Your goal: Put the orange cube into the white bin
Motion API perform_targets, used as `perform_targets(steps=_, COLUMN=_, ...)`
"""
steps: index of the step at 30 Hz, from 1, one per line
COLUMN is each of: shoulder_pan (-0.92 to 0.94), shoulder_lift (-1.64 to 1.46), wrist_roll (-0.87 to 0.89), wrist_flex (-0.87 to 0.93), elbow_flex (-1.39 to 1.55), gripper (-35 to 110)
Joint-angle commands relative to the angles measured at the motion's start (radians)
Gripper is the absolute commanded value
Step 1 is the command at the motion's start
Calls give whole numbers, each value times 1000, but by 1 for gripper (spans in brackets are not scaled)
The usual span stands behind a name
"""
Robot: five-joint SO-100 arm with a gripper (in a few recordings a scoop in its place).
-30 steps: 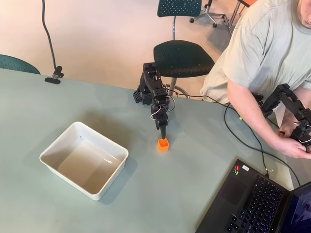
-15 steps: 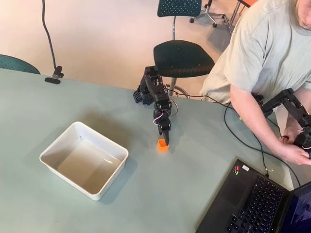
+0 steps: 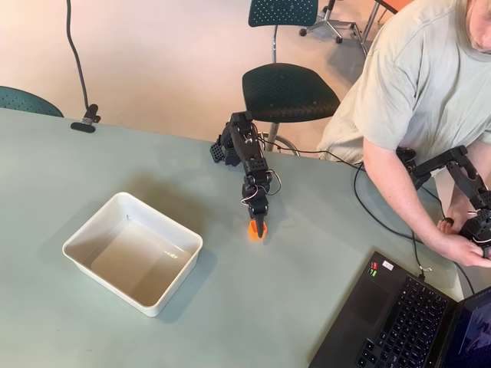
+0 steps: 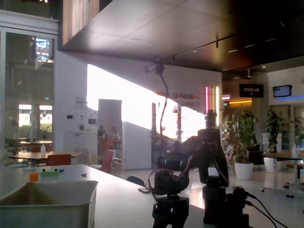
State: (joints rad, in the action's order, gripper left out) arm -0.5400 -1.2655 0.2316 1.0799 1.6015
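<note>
Mostly gripper-hidden orange cube point(image 3: 252, 230) (grip unclear)

The pale green counter point(image 3: 92, 322) carries the white bin point(image 3: 132, 252), the orange cube point(image 3: 254, 230) and a laptop point(image 3: 406, 322).

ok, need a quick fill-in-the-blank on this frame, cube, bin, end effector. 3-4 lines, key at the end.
1. In the overhead view the end effector is down at the ____ cube.
2. The cube sits on the table, to the ____ of the white bin.
3. The bin holds ____ cubes.
4. At the picture's lower right lies an open ____.

Missing words: orange; right; no; laptop
</note>
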Motion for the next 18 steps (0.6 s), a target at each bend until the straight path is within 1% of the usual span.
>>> perform_targets(steps=1, shoulder_pan=-5, shoulder_lift=6, wrist_roll=2, wrist_flex=-8, elbow_flex=-38, gripper=55)
perform_targets(steps=10, shoulder_pan=-6, shoulder_lift=87, wrist_roll=2, wrist_flex=-17, elbow_flex=-120, gripper=54)
perform_targets(steps=18, shoulder_pan=-29, shoulder_lift=97, wrist_roll=3, wrist_flex=-12, elbow_flex=-121, gripper=54)
